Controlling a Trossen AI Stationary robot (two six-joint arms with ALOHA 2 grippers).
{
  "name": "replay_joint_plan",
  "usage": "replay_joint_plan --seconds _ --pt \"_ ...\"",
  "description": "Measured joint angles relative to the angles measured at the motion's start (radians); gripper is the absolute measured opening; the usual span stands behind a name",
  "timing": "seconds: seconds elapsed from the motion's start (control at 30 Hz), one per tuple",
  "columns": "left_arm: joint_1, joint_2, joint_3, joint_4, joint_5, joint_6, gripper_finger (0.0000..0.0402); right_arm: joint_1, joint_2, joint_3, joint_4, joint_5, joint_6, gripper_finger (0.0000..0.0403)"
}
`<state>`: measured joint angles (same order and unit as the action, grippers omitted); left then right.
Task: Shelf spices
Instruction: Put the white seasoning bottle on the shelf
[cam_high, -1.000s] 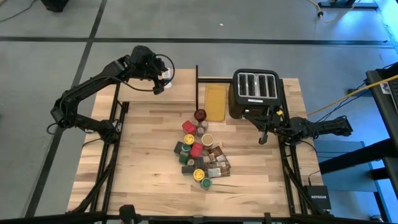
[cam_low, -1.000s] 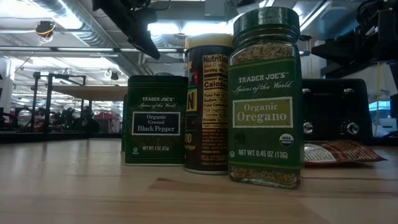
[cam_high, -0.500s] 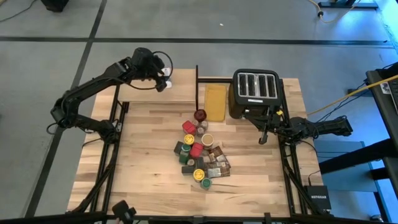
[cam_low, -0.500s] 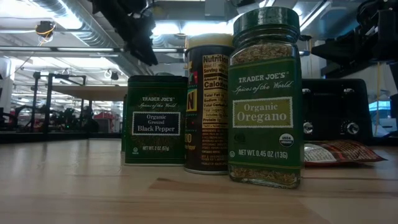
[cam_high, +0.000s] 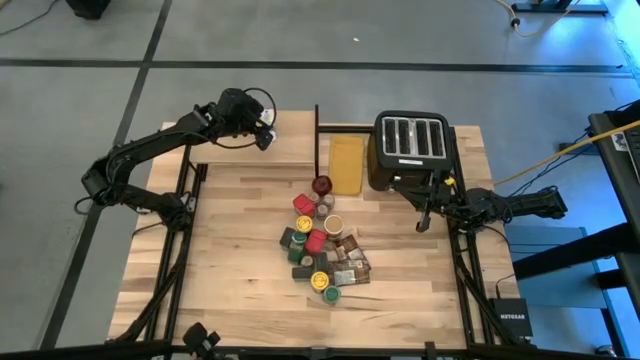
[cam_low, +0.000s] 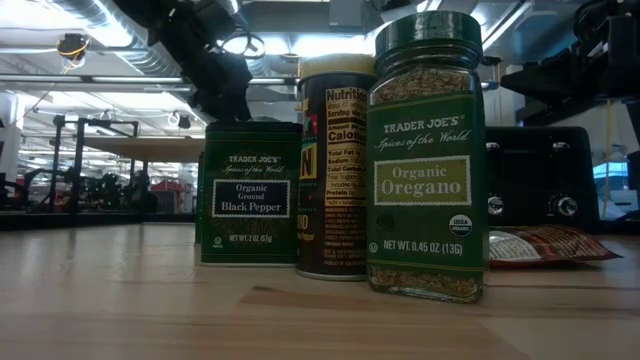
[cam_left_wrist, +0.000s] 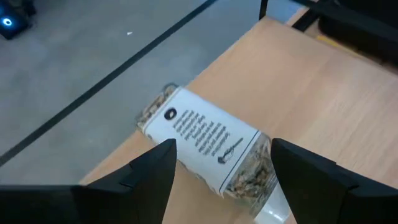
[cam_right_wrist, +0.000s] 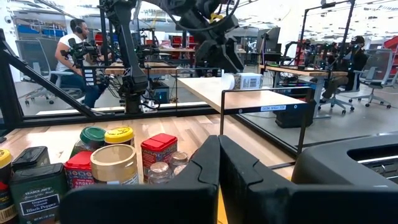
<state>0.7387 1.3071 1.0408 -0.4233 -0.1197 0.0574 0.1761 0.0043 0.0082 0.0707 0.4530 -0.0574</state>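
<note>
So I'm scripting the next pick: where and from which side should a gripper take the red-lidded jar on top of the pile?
Probably from straight above, fingers closing across the square red lid of the red-lidded jar. It stands upright at the pile's shelf-side edge, with other spices packed against it, so its sides look hard to reach. The left gripper is over the shelf; the right gripper waits beside the toaster.

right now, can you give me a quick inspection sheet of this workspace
surface: wooden tabletop, bare at left.
job's things: spices heaped mid-table; one white-label jar lying on its side on the shelf.
clutter: black toaster, tan board, dark red knob.
grippers: left gripper over the shelf, open above the lying jar; right gripper shut, waiting by the toaster.
cables: yellow cable off the table's right.
surroundings: people at desks beyond the table.
</note>
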Motion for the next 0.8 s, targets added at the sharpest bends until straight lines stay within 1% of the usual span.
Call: replay_joint_plan --seconds 0.27,0.6,0.73,0.8 --pt "-0.021 -0.003 -0.009 -0.012 0.004 -0.022 0.0254 0.0 0.0 0.0 0.0 0.0 0.0 0.0005" --pt "-0.127 -0.004 -0.014 -0.084 0.01 -0.078 0.0254 0.0 0.0 0.0 0.0 0.0 0.0 0.0005" --pt "-0.171 -0.011 -0.014 -0.078 0.011 -0.082 0.0254 0.0 0.0 0.0 0.0 0.0 0.0 0.0005" --pt "-0.189 -0.018 -0.014 -0.077 -0.008 -0.082 0.0254 0.0 0.0 0.0 0.0 0.0 0.0 0.0005"
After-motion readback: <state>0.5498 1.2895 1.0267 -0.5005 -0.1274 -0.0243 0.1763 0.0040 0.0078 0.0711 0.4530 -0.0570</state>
